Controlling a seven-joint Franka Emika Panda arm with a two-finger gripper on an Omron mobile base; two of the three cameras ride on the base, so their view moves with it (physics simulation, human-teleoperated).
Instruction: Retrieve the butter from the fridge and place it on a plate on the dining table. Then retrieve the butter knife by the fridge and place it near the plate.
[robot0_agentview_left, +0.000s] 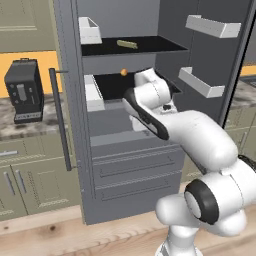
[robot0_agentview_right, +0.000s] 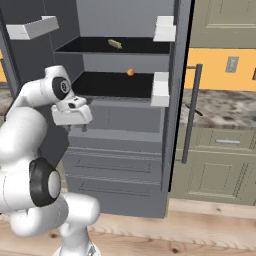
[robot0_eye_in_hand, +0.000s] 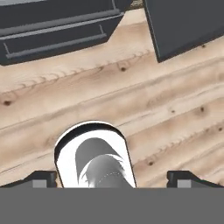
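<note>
The fridge (robot0_agentview_left: 130, 165) stands open, dark grey, with drawers below. On its upper shelf lies the butter (robot0_agentview_left: 127, 44) (robot0_agentview_right: 115, 44), a small pale yellow stick. My gripper (robot0_agentview_right: 80, 126) hangs in front of the fridge at the height of the lower shelf and points down at the floor. In the hand view the gripper (robot0_eye_in_hand: 112, 179) is open, its fingertips (robot0_eye_in_hand: 41, 178) wide apart with nothing between them. A slim dark sliver on the counter right of the fridge looks like the butter knife (robot0_agentview_right: 197, 111). The plate and the dining table are out of view.
A small orange ball (robot0_agentview_left: 123, 72) sits on the lower shelf. White door shelves (robot0_agentview_left: 202, 82) jut from the open door by my arm. A black coffee machine (robot0_agentview_left: 23, 90) stands on the left counter. Long bar handle (robot0_agentview_right: 190, 115) beside the fridge. Wooden floor (robot0_eye_in_hand: 153, 109) below.
</note>
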